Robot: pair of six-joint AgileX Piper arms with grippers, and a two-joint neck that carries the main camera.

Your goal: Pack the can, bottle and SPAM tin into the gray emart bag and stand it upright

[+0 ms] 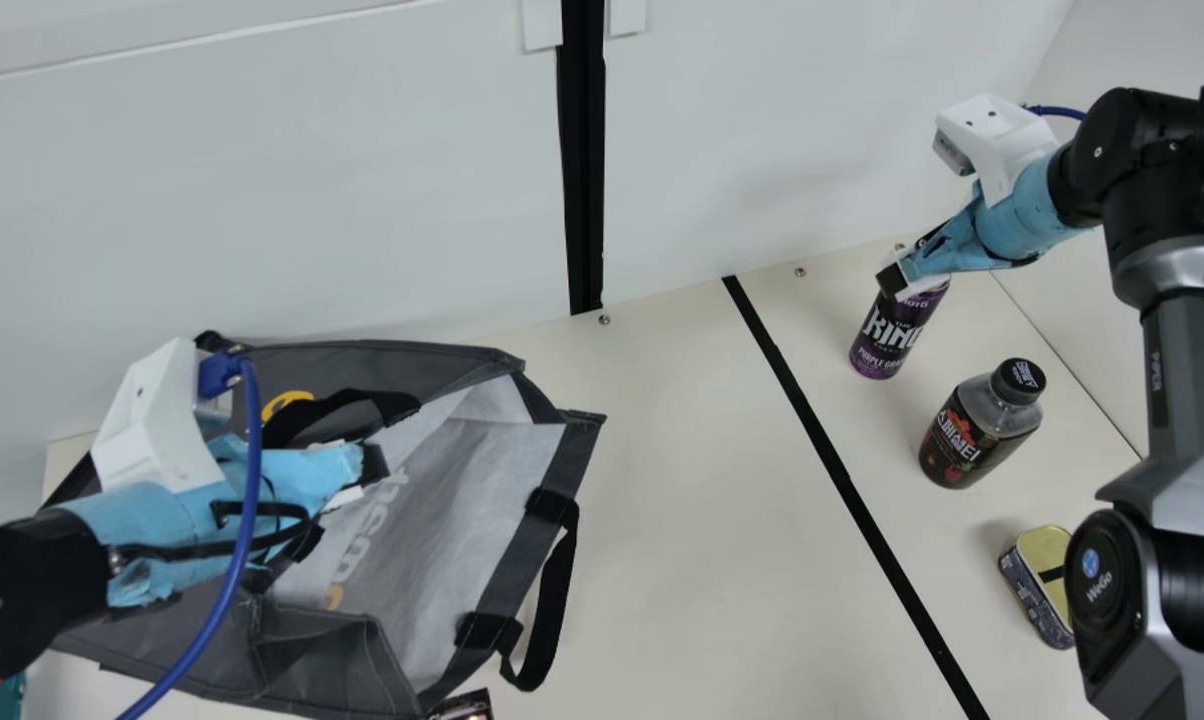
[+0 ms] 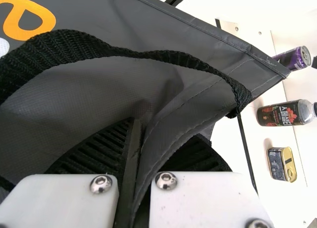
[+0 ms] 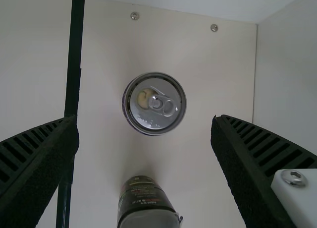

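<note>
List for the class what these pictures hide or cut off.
Main view: the can's top, behind the right gripper.
Main view: part of the SPAM tin, behind the right arm.
Main view: a dark object, cut by the bottom edge.
Right wrist view: the bottle's cap, past the bottom edge.

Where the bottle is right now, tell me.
In the main view, the bottle stands on the right side of the table, between the purple can and the tin, right of the black stripe.
</note>
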